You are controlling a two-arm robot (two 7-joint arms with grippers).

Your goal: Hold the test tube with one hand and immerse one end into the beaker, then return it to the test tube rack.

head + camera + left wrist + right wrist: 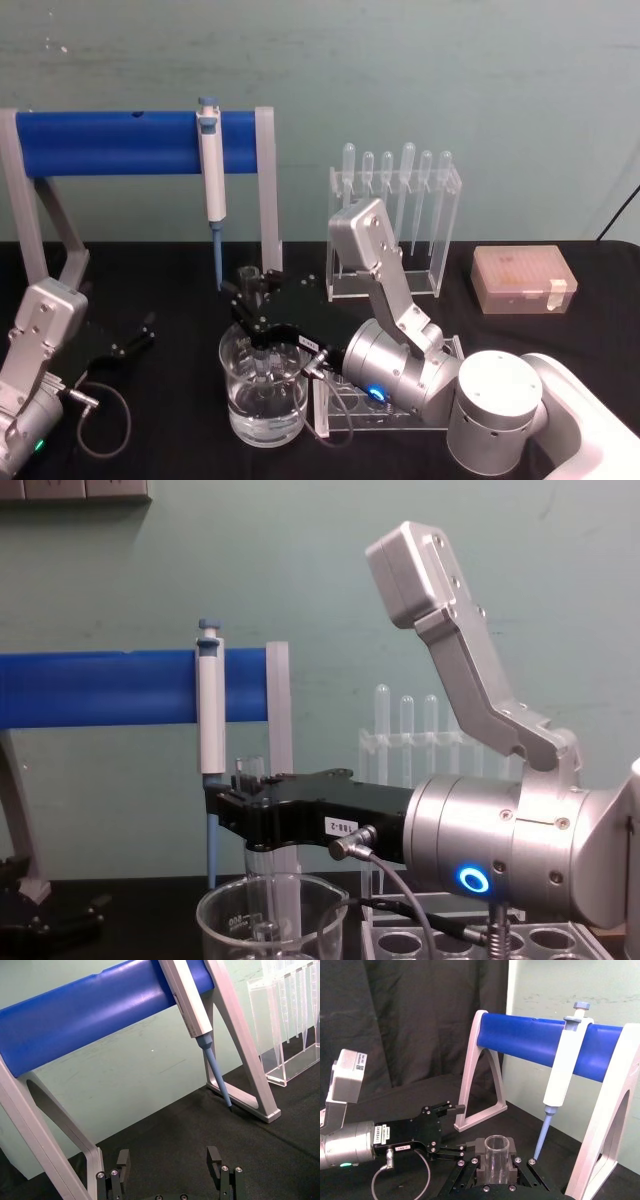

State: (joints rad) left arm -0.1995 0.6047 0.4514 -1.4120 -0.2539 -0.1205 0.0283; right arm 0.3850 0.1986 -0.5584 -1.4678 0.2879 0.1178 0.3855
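Glass stands in glass in the head view: the test tube (pixel 264 368), upright, is clamped in the right claw (pixel 258 320) with its lower end inside the beaker (pixel 236 405), while the left claw (pixel 135 338) hangs well off above the tabletop (pixel 130 275). The left wrist view shows that idle claw's fingers (pixel 123 1159) apart. In the chest view the rack (pixel 440 935) sits just beside the beaker on the right arm's side, so the return likely wants a straight lift first.

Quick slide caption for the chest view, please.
Right gripper holds the test tube upright, lower end inside the beaker; left gripper hangs idle at far left.
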